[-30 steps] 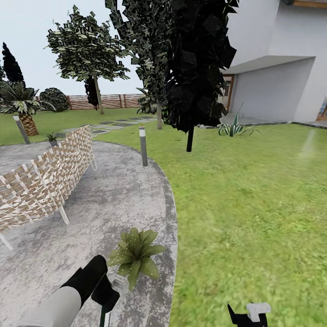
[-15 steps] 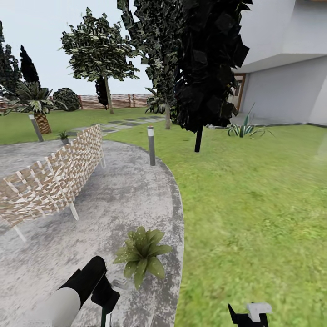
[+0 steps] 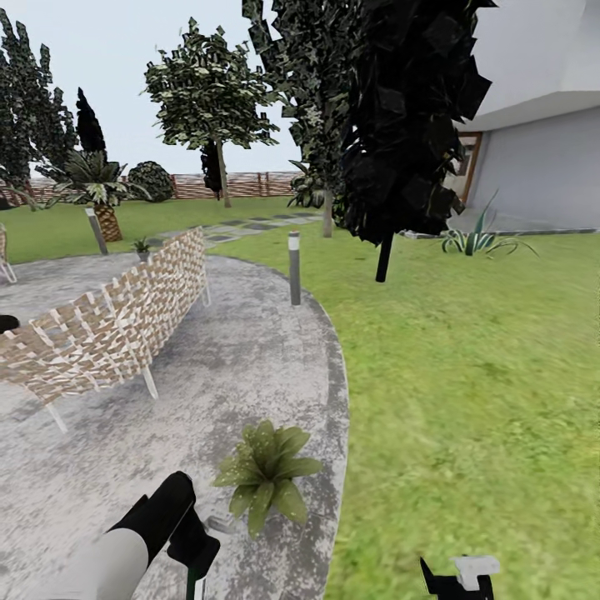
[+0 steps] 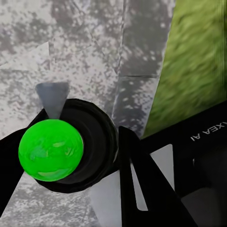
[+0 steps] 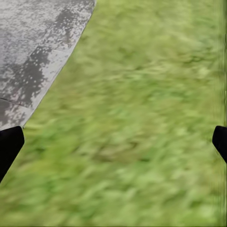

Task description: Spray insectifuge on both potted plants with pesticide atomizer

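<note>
My left gripper (image 3: 193, 546) hangs low over the stone patio (image 3: 208, 375), shut on the pesticide atomizer (image 3: 192, 583), whose thin green and white stem pokes below it. In the left wrist view the atomizer's bright green round top (image 4: 51, 149) sits on a black body between the fingers (image 4: 135, 165). One potted plant (image 3: 267, 473) stands just beyond and right of this gripper, near the patio's edge. The other potted plant (image 3: 142, 247) is small and far off by the palm. My right gripper (image 3: 457, 577) is open over the lawn (image 5: 137, 118), holding nothing.
A woven bench (image 3: 108, 325) crosses the patio at the left. A grey bollard (image 3: 294, 267) stands at the patio's rim, another (image 3: 97, 231) by the palm (image 3: 100, 187). A dark tree (image 3: 392, 125), an agave (image 3: 479, 242), the fence (image 3: 242, 184) and house lie beyond.
The whole picture has slid to the right, so the camera has turned left. Both arms keep their places in the view, the left still shut on the atomizer.
</note>
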